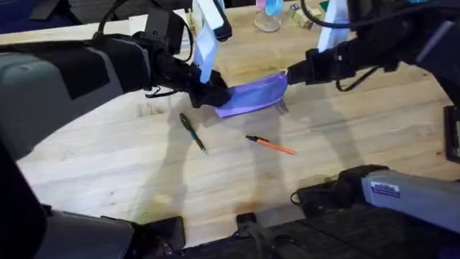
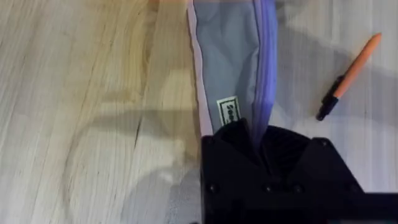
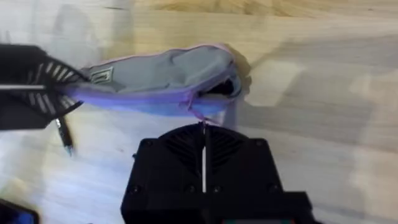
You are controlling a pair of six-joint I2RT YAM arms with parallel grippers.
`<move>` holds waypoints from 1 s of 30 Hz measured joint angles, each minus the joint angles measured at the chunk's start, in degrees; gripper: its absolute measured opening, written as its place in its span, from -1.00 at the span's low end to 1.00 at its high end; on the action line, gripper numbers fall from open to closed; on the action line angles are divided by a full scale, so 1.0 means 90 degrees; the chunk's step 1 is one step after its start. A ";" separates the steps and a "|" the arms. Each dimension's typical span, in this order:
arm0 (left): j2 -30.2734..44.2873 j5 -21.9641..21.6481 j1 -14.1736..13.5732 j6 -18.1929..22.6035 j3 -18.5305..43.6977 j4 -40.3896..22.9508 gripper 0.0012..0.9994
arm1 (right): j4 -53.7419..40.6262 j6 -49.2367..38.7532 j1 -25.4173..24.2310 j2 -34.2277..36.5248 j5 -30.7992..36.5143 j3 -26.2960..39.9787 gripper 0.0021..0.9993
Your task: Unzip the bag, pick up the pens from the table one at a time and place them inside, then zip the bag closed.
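I see the long lavender soft fabric pouch (image 1: 253,95) stretched between my two grippers over the light-wood plank surface (image 1: 215,180). The left gripper (image 1: 213,93) is clamped on one end, the right gripper (image 1: 291,76) pinched at the other. The slim black pen (image 1: 192,132) and orange dark-tipped pen (image 1: 271,144) lie nearby on the surface.
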 joint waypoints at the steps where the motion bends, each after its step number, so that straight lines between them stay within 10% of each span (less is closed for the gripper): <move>1: 0.0000 0.0000 0.0000 0.0002 0.0000 0.0000 -0.92 | -0.0080 0.0000 0.0000 -0.0123 0.0000 0.0000 -0.94; 13: 0.0000 0.0001 0.0000 0.0002 0.0000 -0.0005 -0.92 | -0.0958 0.0006 0.0000 -0.1506 -0.0002 0.0000 -0.89; 20: 0.0000 0.0000 0.0000 0.0002 0.0000 -0.0004 -0.92 | -0.0954 -0.0197 0.0000 -0.1695 0.0020 0.0000 0.95; 30: 0.0000 0.0001 0.0000 0.0000 0.0000 -0.0004 -0.92 | -0.0647 -0.0525 0.0000 -0.1211 0.0022 0.0000 0.99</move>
